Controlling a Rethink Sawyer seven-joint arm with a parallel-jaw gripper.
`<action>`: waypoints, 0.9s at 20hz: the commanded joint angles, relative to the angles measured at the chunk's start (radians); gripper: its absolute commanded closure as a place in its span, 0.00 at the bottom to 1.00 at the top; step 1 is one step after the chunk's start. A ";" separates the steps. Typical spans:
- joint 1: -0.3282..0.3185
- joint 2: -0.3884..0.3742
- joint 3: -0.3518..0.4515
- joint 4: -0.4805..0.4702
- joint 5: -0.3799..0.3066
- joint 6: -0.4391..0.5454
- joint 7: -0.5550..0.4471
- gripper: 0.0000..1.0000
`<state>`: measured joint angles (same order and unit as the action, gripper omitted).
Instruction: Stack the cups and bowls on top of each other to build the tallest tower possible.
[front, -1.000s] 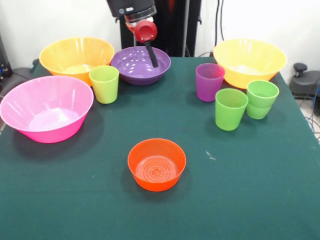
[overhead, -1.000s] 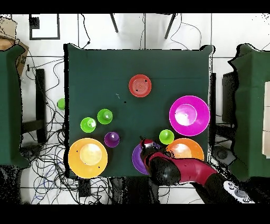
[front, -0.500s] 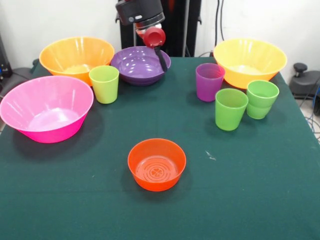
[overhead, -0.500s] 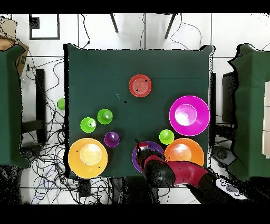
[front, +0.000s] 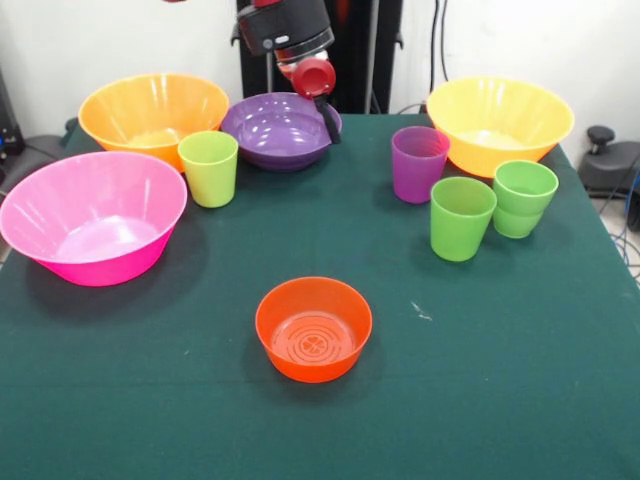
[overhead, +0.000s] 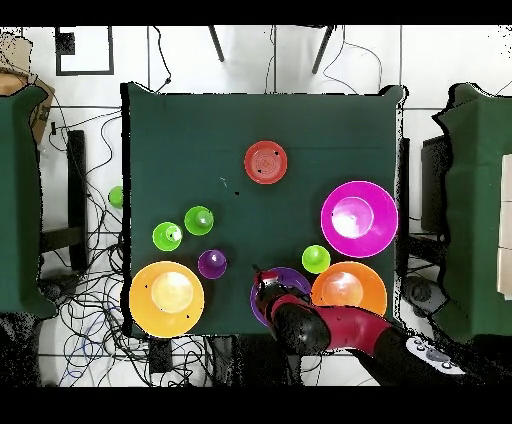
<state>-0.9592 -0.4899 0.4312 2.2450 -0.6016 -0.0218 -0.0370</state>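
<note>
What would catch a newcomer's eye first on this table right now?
Probably the big pink bowl at the front view's left, then the small orange bowl alone in the middle foreground. Behind them the gripper hangs at the purple bowl's rim.

Cups (front: 462, 217) between bowls (front: 313, 329)

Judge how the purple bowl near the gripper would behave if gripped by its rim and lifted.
The purple bowl looks like thin glossy plastic, so probably light, rigid and somewhat slippery. Its wide, shallow shape suggests it may tilt when held by one rim point. Sitting flat on the table, it should slide rather than roll if the gripper nudges it.
</note>
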 joint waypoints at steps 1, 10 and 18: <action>-0.008 0.017 0.047 -0.129 -0.032 0.058 0.198 0.00; -0.045 0.072 0.071 -0.174 -0.058 0.085 0.152 0.00; -0.050 0.109 0.055 -0.196 -0.084 0.055 0.165 0.00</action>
<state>-1.0285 -0.4394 0.4440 2.1882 -0.6219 -0.0218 -0.0370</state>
